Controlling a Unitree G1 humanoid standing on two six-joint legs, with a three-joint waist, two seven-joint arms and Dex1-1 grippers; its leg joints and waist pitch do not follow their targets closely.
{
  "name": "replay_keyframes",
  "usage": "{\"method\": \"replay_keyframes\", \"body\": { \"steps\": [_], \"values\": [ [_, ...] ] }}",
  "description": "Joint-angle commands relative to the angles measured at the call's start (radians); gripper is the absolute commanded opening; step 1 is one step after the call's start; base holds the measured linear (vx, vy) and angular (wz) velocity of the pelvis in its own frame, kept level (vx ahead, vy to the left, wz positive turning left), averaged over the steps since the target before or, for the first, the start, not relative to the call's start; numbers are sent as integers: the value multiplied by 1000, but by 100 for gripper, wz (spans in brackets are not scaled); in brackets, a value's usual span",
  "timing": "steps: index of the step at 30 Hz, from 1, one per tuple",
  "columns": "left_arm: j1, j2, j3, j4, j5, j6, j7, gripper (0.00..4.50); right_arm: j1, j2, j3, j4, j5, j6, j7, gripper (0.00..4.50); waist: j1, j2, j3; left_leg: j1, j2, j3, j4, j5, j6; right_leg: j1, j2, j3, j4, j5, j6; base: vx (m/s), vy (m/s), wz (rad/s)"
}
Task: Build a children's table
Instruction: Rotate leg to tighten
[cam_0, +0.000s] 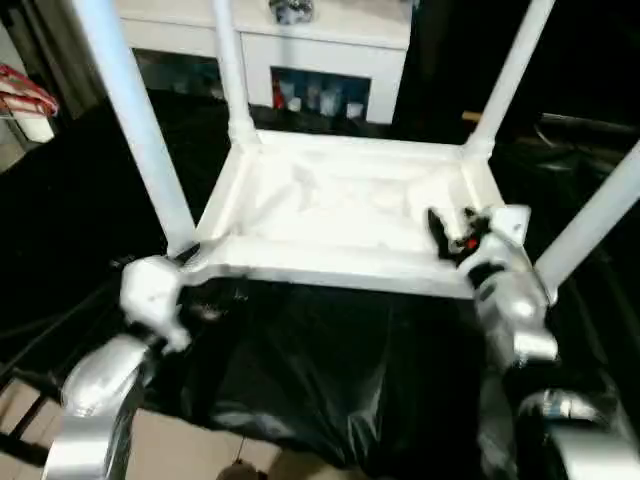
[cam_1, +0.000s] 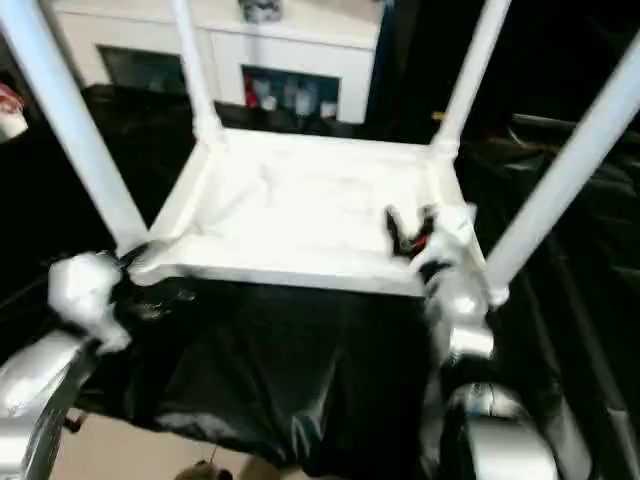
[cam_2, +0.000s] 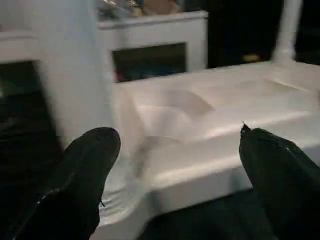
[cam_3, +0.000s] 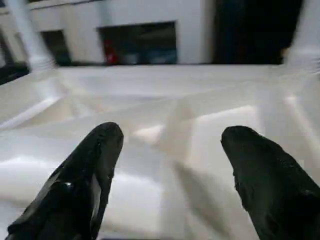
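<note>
Inverted tabletop (cam_0: 340, 215), four legs (cam_0: 135, 120) seated; my left end effector (cam_2: 175, 165) and right end effector (cam_3: 167, 165) spread wide. Careless lifting could tip it.

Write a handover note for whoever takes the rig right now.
Left tool: open, at the near left corner of the tabletop, holding nothing.
Right tool: open, over the ribbed underside by the near right corner, holding nothing.
Tabletop lies upside down on the black sheet.
Done: all four legs stand up from the corner sockets.
Left: check seating, turn the table upright.
</note>
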Motion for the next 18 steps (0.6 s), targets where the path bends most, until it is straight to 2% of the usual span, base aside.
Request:
{"method": "replay_keyframes", "body": {
  "steps": [1, 2, 3, 4, 7, 8, 9, 10, 11, 13, 14, 15, 16, 17, 18],
  "values": [
    [12, -13, 27, -9, 15, -43, 47, 445, 27, -8, 17, -65, 1, 23, 22, 362, 0, 7, -58, 17, 17, 2, -80, -353, 25, 36, -33, 36, -94, -281, -158, 0, 0, 0],
    [6, -30, 61, 14, 36, -68, 119, 445, 93, -20, 57, -169, 6, 67, 75, 362, -2, 3, -57, 15, 17, 1, -81, -359, 20, 38, -33, 37, -94, -298, -143, 0, 0, 0],
    [-2, -37, 75, 26, 38, -70, 143, 445, 121, -28, 75, -213, 12, 90, 101, 362, 4, 5, -56, 19, 18, 1, -81, -363, 17, 35, -30, 39, -97, -292, -123, 0, 0, 0],
    [-10, -39, 84, 40, 39, -68, 163, 445, 152, -38, 92, -264, 14, 115, 130, 362, 4, 4, -57, 19, 18, 0, -82, -367, 17, 36, -32, 39, -97, -296, -120, 0, 0, 0],
    [-35, -38, 94, 71, 23, -62, 170, 445, 207, -62, 115, -350, 8, 162, 164, 362, 5, 2, -57, 13, 15, -3, -85, -355, 14, 39, -34, 39, -100, -313, -105, 0, 0, 0],
    [-57, -26, 89, 95, 22, -53, 159, 445, 232, -76, 122, -387, 12, 183, 180, 362, 7, 2, -58, 16, 16, -2, -83, -358, 12, 34, -35, 41, -100, -316, -108, 0, 0, 0],
    [-87, -11, 84, 130, 21, -53, 140, 445, 258, -90, 125, -426, 17, 205, 194, 362, 8, -6, -56, 14, 14, -3, -85, -354, 14, 38, -35, 39, -103, -338, -94, 0, 0, 0],
    [-110, -2, 82, 157, 19, -44, 131, 445, 276, -101, 127, -456, 20, 231, 196, 362, 12, -2, -57, 20, 14, -1, -83, -355, 15, 33, -35, 41, -103, -340, -91, 0, 0, 0],
    [-137, 9, 82, 189, 19, -50, 123, 445, 297, -114, 129, -493, 31, 258, 205, 362, 10, -6, -57, 18, 13, -2, -85, -351, 15, 34, -35, 42, -103, -336, -89, 0, 0, 0],
    [-168, 19, 81, 225, 11, -58, 110, 445, 326, -129, 129, -548, 45, 295, 210, 362, 12, -5, -59, 14, 14, -5, -85, -339, 11, 38, -39, 41, -100, -325, -86, 0, 0, 0],
    [-209, 34, 73, 265, -11, -44, 70, 445, 368, -151, 127, -619, 59, 341, 208, 362, 11, -6, -58, 12, 13, -5, -86, -324, 9, 40, -37, 41, -100, -312, -86, 0, 0, 0],
    [-209, 34, 73, 265, -11, -44, 70, 445, 368, -151, 127, -619, 59, 341, 208, 362, 14, -4, -58, 15, 11, -4, -85, -319, 11, 39, -37, 42, -102, -308, -82, 0, 0, 0],
    [-231, 44, 68, 291, -8, -44, 57, 445, 391, -163, 128, -653, 68, 363, 212, 362, 13, 0, -61, 15, 13, -5, -84, -318, 9, 38, -38, 42, -96, -285, -94, 0, 0, 0],
    [-277, 63, 56, 357, 10, -36, 38, 445, 438, -188, 126, -716, 72, 417, 220, 362, 13, 1, -61, 13, 11, -6, -85, -311, 8, 41, -36, 41, -96, -276, -91, 0, 0, 0],
    [-304, 72, 54, 398, 24, -41, 38, 445, 460, -200, 127, -748, 74, 442, 229, 362, 15, 6, -62, 18, 10, -5, -82, -311, 11, 38, -33, 43, -97, -259, -87, 0, 0, 0]
  ]
}}
